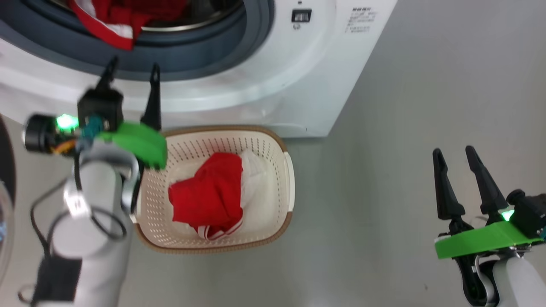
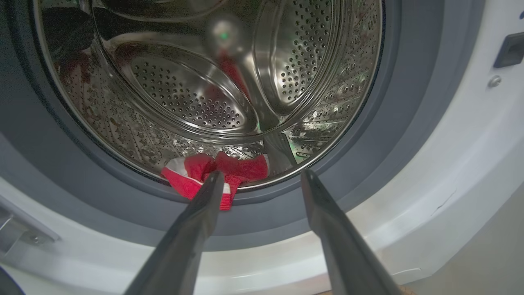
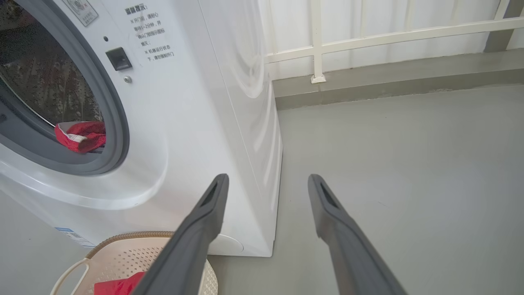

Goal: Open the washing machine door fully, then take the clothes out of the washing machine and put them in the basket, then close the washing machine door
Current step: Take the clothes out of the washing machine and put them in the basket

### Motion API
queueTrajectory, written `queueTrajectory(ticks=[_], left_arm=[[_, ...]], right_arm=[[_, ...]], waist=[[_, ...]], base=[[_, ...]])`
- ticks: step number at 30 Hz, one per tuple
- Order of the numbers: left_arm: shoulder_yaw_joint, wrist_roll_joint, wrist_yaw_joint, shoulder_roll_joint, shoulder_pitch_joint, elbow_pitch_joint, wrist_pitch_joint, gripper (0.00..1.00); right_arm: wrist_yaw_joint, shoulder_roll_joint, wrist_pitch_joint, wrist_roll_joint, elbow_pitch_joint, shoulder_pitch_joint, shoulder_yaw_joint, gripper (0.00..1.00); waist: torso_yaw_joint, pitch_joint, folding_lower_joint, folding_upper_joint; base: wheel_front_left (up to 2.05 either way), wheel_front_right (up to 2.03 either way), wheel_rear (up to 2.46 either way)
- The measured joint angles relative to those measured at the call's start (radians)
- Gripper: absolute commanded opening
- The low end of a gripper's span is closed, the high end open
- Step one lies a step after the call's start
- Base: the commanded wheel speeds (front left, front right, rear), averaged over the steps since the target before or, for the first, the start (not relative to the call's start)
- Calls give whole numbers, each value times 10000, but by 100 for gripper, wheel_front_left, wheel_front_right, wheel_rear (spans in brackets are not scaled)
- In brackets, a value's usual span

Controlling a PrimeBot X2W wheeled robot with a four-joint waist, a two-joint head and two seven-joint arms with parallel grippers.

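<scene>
Two grippers, both spread apart and empty: left gripper (image 1: pixel 133 64) in front of the washing machine's door opening, right gripper (image 1: pixel 452 150) well off right above the floor (image 1: pixel 405 106). One basket, just in front of the washing machine (image 1: pixel 264 85), one red garment (image 1: pixel 209 192) inside. One second red garment (image 1: pixel 115 25) farther back, draped over the grey rubber ring (image 1: pixel 204 55). Extra from left wrist: perforated steel drum (image 2: pixel 184 94); from right wrist: white railing (image 3: pixel 315 41), far.

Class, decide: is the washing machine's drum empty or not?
Not empty: a red garment lies at the drum's front edge, drooping onto the grey ring.
</scene>
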Motion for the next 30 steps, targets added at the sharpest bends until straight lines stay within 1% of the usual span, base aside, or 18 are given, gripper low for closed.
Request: queueTrajectory(ticks=[2, 8, 9, 13, 16, 21, 25, 30], left_arm=[[-40, 38, 15, -6, -723, 579, 278, 100], [-81, 245, 320, 31, -2529, 2205, 1053, 100], [-96, 326, 548, 71, -3052, 2744, 1212, 100], [-153, 569, 1043, 307, -3893, 3806, 1507, 100], [-198, 650, 1335, 433, -4423, 4472, 1570, 100], [-194, 650, 1546, 644, -5111, 5344, 1620, 100], [-286, 738, 1778, 999, -5554, 5883, 1530, 100], [-341, 857, 1835, 1197, -5921, 6380, 1434, 100]], right_arm=[[0, 19, 0, 0, -10, -178, 21, 100], [0, 52, 0, 0, -48, -655, 29, 100], [0, 56, 0, 0, -50, -772, 50, 100], [0, 65, 0, 0, -44, -996, 194, 100], [0, 107, 0, 0, -40, -1148, 311, 100], [0, 125, 0, 0, -33, -1312, 477, 100], [0, 171, 0, 2, -23, -1315, 608, 100], [0, 211, 0, 8, -21, -1484, 644, 100]], waist=[[-40, 282, 0, 1], [-181, 1034, 0, 0], [-232, 1245, 0, 1], [-358, 1573, 0, 0], [-469, 1751, 0, 0], [-705, 1953, 0, 0], [-893, 2108, 0, 0], [-1107, 2318, 0, 0]], base=[[0, 0, 0], [0, 0, 0], [0, 0, 0], [0, 0, 0], [0, 0, 0], [0, 0, 0], [0, 0, 0], [0, 0, 0]])
